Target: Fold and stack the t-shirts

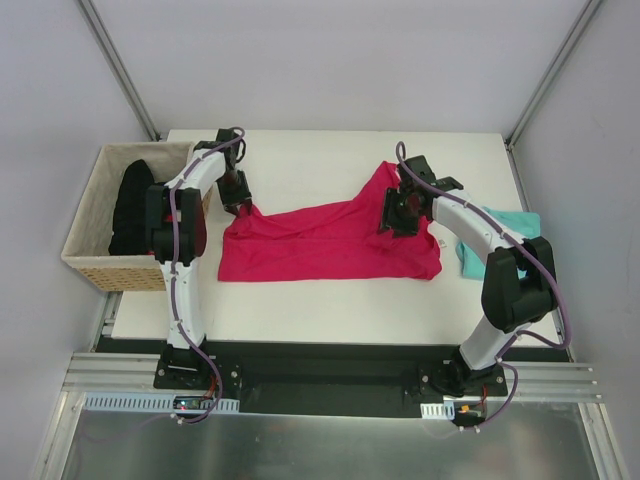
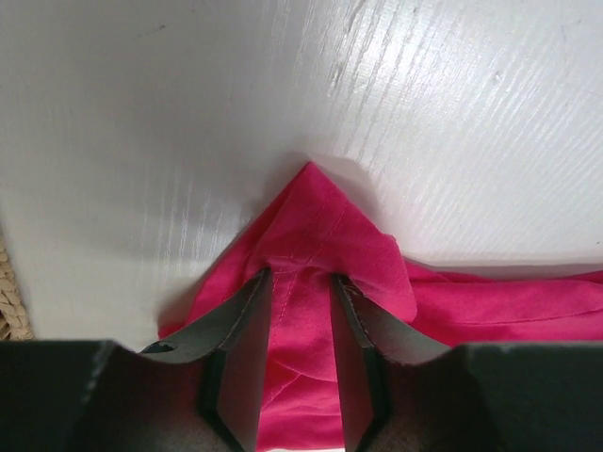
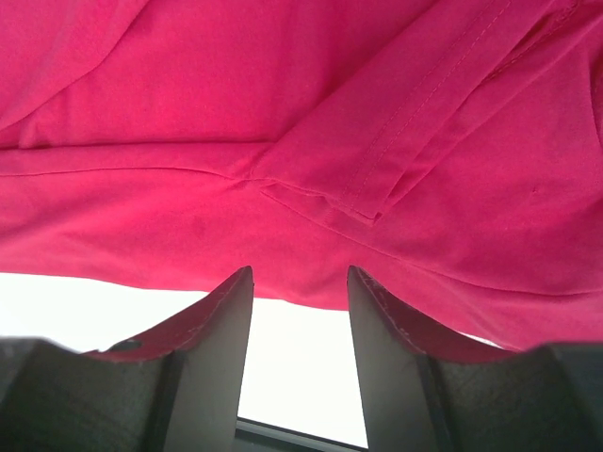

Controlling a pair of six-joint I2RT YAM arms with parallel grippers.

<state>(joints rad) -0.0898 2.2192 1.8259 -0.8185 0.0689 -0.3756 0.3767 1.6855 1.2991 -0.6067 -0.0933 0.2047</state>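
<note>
The pink t-shirt (image 1: pixel 330 240) lies spread across the middle of the table, one part reaching toward the back. My left gripper (image 1: pixel 238 205) is at its left corner. In the left wrist view a bunch of the pink t-shirt (image 2: pixel 320 217) fills the narrow gap of my left gripper (image 2: pixel 300 275), and cloth wraps round both fingers. My right gripper (image 1: pixel 395 215) sits over the shirt's right part. In its wrist view my right gripper (image 3: pixel 300 273) is open with only white table between the fingers, the pink t-shirt (image 3: pixel 283 94) just past the tips. The teal t-shirt (image 1: pixel 500 235) lies at the right edge, partly behind the right arm.
A woven basket (image 1: pixel 85 215) stands off the table's left edge with a black garment (image 1: pixel 130 205) inside. White walls close in the back and both sides. Bare white table (image 1: pixel 300 160) lies behind the pink shirt.
</note>
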